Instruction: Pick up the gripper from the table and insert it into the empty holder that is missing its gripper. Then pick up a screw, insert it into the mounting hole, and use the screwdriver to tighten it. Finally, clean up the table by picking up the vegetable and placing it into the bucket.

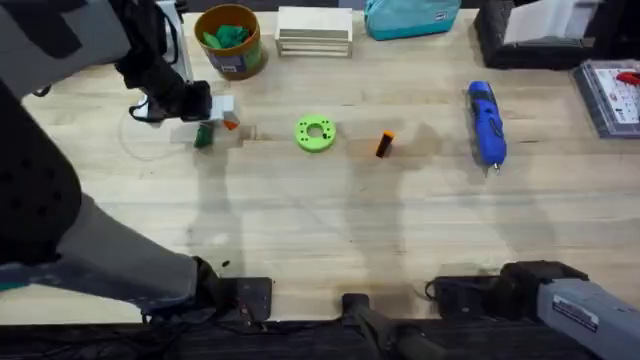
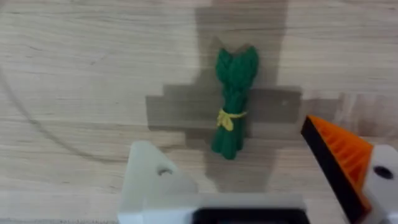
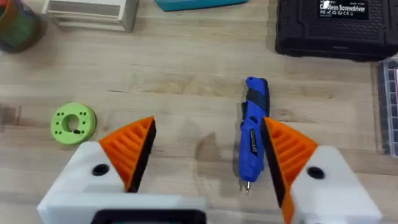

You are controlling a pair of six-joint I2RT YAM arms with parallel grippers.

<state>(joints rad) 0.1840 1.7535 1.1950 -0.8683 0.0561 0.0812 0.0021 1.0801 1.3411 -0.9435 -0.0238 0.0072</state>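
Observation:
The vegetable [image 1: 203, 137] [image 2: 233, 106], a dark green bundle tied with yellow, lies on the table [image 1: 300, 210] at the far left. My left gripper [image 1: 215, 122] [image 2: 229, 144] hovers open just above it. One side of that gripper is the bare white holder [image 2: 149, 180]; the other carries an orange wedge finger [image 2: 339, 158]. The small orange gripper [image 1: 384, 144] with a black end lies at mid-table. Right of it lies the blue screwdriver [image 1: 487, 122] [image 3: 253, 134]. My right gripper [image 3: 208, 124] is open, high above the table. The bucket [image 1: 228, 40] stands at the back left with something green inside.
A lime-green ring [image 1: 315, 133] [image 3: 73, 122] lies between the vegetable and the orange piece. Along the back edge are a white box [image 1: 314, 30], a teal pouch [image 1: 410, 18] and a black case [image 1: 530, 40] [image 3: 336, 28]. A parts tray [image 1: 610, 95] sits far right.

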